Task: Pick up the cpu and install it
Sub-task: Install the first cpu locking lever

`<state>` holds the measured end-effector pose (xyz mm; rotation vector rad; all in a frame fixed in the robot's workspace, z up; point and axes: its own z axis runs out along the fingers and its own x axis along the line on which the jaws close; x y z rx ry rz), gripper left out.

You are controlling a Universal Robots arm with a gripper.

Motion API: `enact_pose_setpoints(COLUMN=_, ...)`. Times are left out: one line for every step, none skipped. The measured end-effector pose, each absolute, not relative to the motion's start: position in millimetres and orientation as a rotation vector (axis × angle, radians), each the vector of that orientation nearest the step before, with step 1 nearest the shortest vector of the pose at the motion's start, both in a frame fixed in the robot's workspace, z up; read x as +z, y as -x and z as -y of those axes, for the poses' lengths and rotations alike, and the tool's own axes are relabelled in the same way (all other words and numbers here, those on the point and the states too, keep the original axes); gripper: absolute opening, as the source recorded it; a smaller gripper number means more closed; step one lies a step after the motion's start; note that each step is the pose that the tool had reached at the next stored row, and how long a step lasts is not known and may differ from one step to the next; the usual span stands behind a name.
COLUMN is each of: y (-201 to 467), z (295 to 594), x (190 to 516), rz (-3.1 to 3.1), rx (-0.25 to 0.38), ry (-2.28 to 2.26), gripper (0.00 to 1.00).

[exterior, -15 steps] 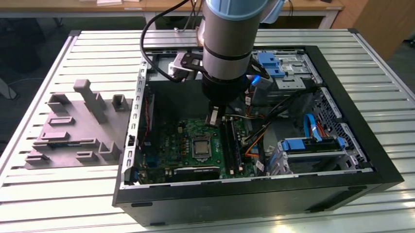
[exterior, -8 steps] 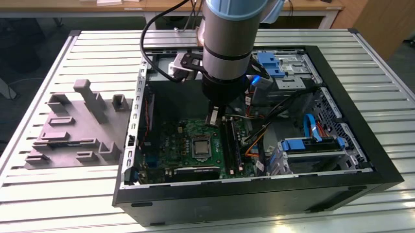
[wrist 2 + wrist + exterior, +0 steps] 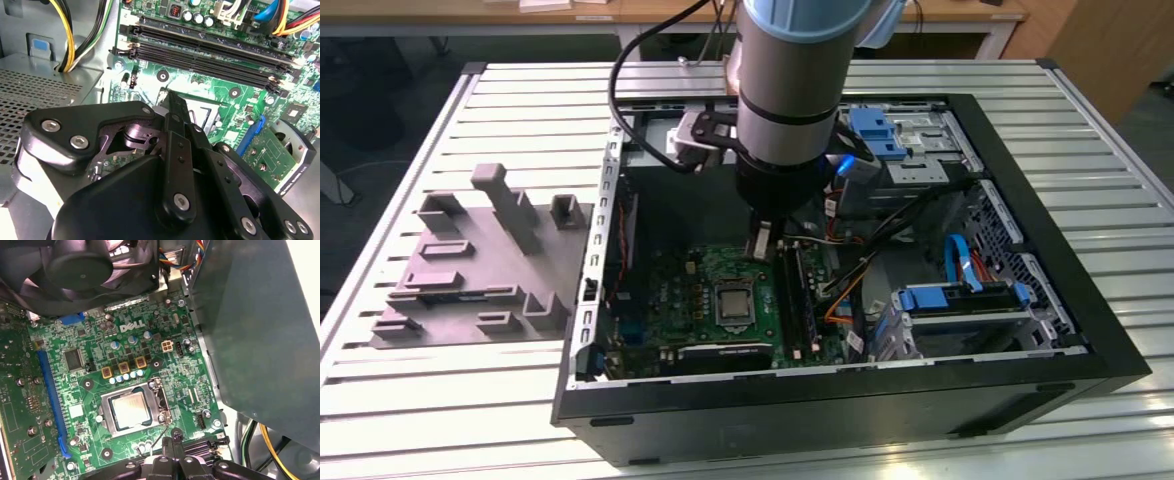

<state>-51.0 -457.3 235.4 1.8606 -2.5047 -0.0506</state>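
Jaws drawn narrow, the black fingers (image 3: 172, 125) close together with nothing seen held between them in either wrist view. Hanging from the grey arm (image 3: 787, 70) that reaches down into the open computer case (image 3: 854, 400), low over the green motherboard (image 3: 674, 290), just beside the socket and not touching it as far as the exterior view tells. In the first wrist view, fingertips (image 3: 175, 432) right at the near edge of the silver-framed socket (image 3: 161, 400), apart from the chip. The cpu (image 3: 129, 411) lying flat inside that socket, silvery-grey top facing up, square with the frame around it; in the exterior view visible as a pale grey square (image 3: 728, 300) in the middle of the board, below the fingers. Beside the socket a row of small gold and blue capacitors (image 3: 125, 371), farther off a long blue slot (image 3: 50, 400) along the board, and a big black fan (image 3: 80, 265) above. In the second wrist view, long black memory slots (image 3: 200, 47) running across the board beyond the fingers, with yellow and black wires (image 3: 67, 35) dropping past a perforated metal panel (image 3: 35, 100). Outside the case, toward the exterior view's left, a grey moulded tray (image 3: 467, 270) resting on the slatted white tabletop (image 3: 454, 400), well apart from the arm. Inside the case toward the exterior view's right, blue cables (image 3: 954, 255) and a drive cage with blue clips (image 3: 961, 300).
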Motion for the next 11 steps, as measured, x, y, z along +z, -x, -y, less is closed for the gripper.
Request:
enact_pose_setpoints(y=50.9, z=457.4, x=235.3, rz=2.497, rx=-0.047, ry=-1.867, gripper=0.11)
enact_pose_setpoints(y=50.9, z=457.4, x=235.3, rz=2.488, rx=-0.044, ry=-1.877, gripper=0.11)
enact_pose_setpoints(y=50.9, z=457.4, x=235.2, rz=2.479, rx=-0.042, ry=-1.886, gripper=0.11)
enact_pose_setpoints(y=51.0, z=457.6, x=235.2, rz=2.472, rx=-0.04, ry=-1.894, gripper=0.11)
enact_pose_setpoints(y=51.2, z=458.1, x=235.2, rz=2.468, rx=-0.04, ry=-1.899, gripper=0.11)
enact_pose_setpoints(y=51.6, z=459.1, x=235.1, rz=2.466, rx=-0.04, ry=-1.902, gripper=0.11)
enact_pose_setpoints(y=51.8, z=460.6, x=235.1, rz=2.465, rx=-0.04, ry=-1.903, gripper=0.11)
enact_pose_setpoints(y=51.9, z=462.0, x=235.1, rz=2.463, rx=-0.039, ry=-1.905, gripper=0.11)
enact_pose_setpoints(y=51.9, z=463.5, x=235.2, rz=2.462, rx=-0.039, ry=-1.907, gripper=0.11)
enact_pose_setpoints(y=52.0, z=464.9, x=235.1, rz=2.46, rx=-0.039, ry=-1.909, gripper=0.11)
enact_pose_setpoints(y=52.0, z=466.2, x=235.0, rz=2.456, rx=-0.039, ry=-1.914, gripper=0.11)
